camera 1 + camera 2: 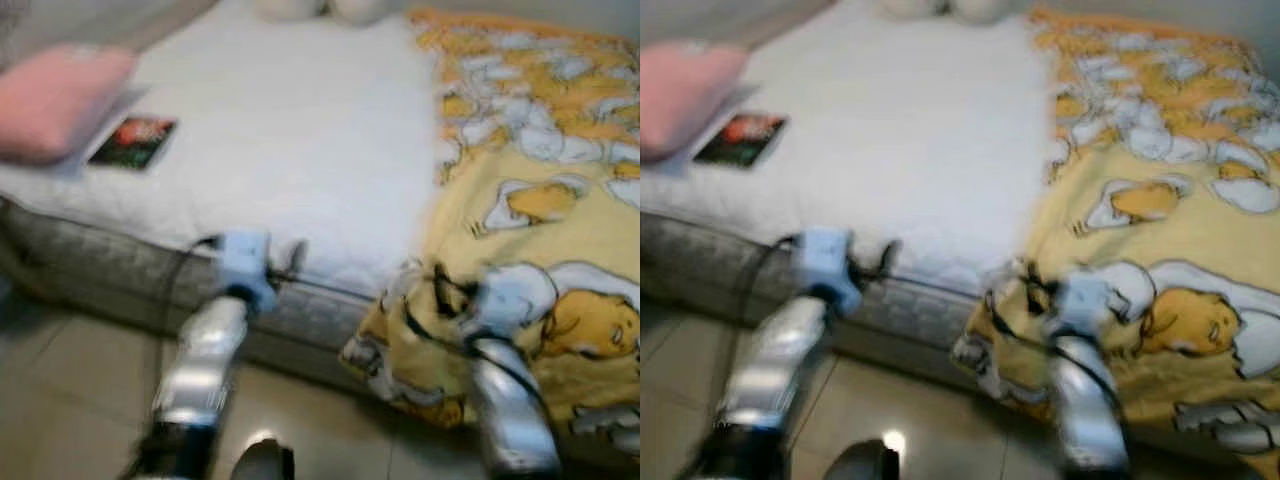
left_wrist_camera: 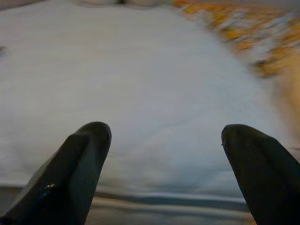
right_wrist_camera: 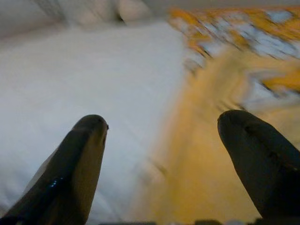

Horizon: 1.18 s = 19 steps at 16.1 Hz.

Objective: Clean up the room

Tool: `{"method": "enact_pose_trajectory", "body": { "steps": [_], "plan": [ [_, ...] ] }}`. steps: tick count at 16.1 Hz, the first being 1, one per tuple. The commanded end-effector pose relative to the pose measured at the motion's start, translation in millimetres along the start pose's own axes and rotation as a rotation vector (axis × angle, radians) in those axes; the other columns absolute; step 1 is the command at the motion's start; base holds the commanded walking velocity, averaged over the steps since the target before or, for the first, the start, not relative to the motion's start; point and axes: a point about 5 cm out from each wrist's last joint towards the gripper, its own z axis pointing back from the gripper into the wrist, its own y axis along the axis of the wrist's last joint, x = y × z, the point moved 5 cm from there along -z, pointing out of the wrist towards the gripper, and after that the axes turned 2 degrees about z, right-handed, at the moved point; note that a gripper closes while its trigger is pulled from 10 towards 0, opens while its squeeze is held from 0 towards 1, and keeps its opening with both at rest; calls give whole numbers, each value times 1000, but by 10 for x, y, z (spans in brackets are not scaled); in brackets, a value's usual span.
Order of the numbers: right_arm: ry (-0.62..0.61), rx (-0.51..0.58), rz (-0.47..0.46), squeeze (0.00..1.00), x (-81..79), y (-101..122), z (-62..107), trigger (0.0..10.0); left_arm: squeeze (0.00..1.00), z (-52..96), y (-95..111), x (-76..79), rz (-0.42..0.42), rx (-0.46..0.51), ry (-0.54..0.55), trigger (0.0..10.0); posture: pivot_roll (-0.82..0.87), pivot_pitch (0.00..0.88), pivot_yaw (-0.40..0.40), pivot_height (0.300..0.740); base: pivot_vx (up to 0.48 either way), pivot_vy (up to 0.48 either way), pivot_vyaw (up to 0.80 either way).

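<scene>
A bed with a white sheet (image 1: pixel 290 140) lies before me. A yellow blanket (image 1: pixel 540 210) with white and orange duck prints covers its right side and hangs over the front edge. My left gripper (image 1: pixel 285 265) reaches the front edge of the mattress and is open over the white sheet (image 2: pixel 140 93). My right gripper (image 1: pixel 435 290) is over the blanket's hanging edge, open, with the boundary of sheet and yellow blanket (image 3: pixel 197 154) between its fingers. Nothing is held. The eye views are blurred.
A pink pillow (image 1: pixel 55 100) lies at the bed's left with a dark book or card (image 1: pixel 133 142) beside it. Pale pillows (image 1: pixel 320 8) sit at the far end. The grey mattress side (image 1: pixel 90 265) drops to a tiled floor (image 1: pixel 70 400).
</scene>
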Motion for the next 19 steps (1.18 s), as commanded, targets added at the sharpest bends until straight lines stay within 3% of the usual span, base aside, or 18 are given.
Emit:
{"method": "enact_pose_trajectory", "body": {
  "steps": [1,3,4,9,14,16,19],
  "plan": [
    [-41,-20,13,0,170,-76,82,10000,0,-67,171,256,-15,56,-75,10000,41,18,-14,699,300,375,0],
    [-26,-25,10,0,124,-77,40,10000,0,-76,209,261,-29,64,-71,10000,47,23,-12,699,131,202,0],
    [15,-44,6,0,11,-85,-54,10000,0,-67,216,221,-31,59,-58,10000,54,34,-10,699,0,0,0],
    [-12,-167,-54,0,-12,-269,-275,10000,0,15,231,83,-59,45,-35,10000,106,99,1,699,0,0,0],
    [-158,-226,79,0,216,-366,-404,10000,0,186,258,15,-132,38,-65,10000,172,154,5,699,0,0,0],
    [-216,-286,91,0,337,-498,-376,10000,0,242,239,47,-132,29,-68,10000,176,169,1,699,0,0,0],
    [-197,-397,55,0,329,-684,-367,10000,0,282,211,76,-129,13,-72,10000,180,186,3,699,0,0,0]
  ]
}}
